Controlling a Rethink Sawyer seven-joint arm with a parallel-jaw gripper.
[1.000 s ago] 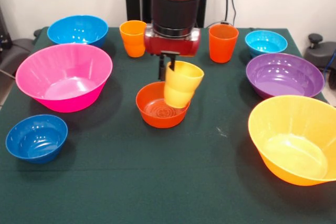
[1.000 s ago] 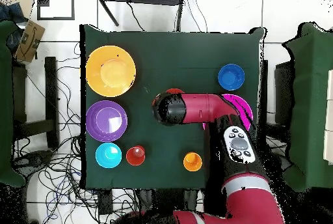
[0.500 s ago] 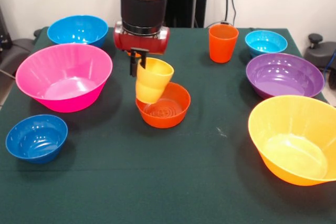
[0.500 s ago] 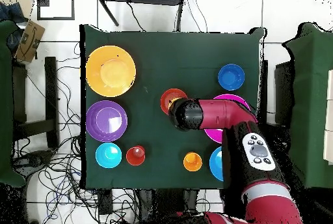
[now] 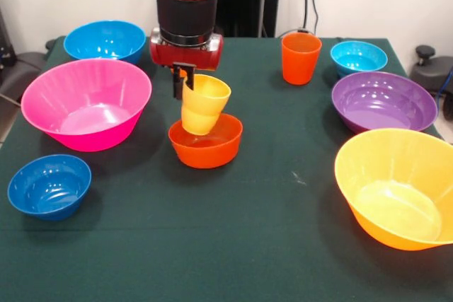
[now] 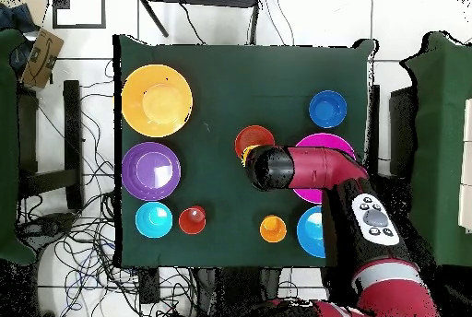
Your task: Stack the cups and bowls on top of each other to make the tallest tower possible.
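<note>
Fingers (image 5: 182, 81) were clamped on the yellow cup's (image 5: 204, 105) rim, cup tilted with its mouth toward 1 o'clock. Its base hung over the orange-red bowl's (image 5: 207, 146) 11 o'clock rim, mid-counter (image 5: 248, 231); contact unclear.

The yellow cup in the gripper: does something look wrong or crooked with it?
Yes. The yellow cup hangs tilted, gripped by its rim in the gripper. Its bottom sits at the far rim of the small orange-red bowl, not centred. The bowl itself looks tipped.
</note>
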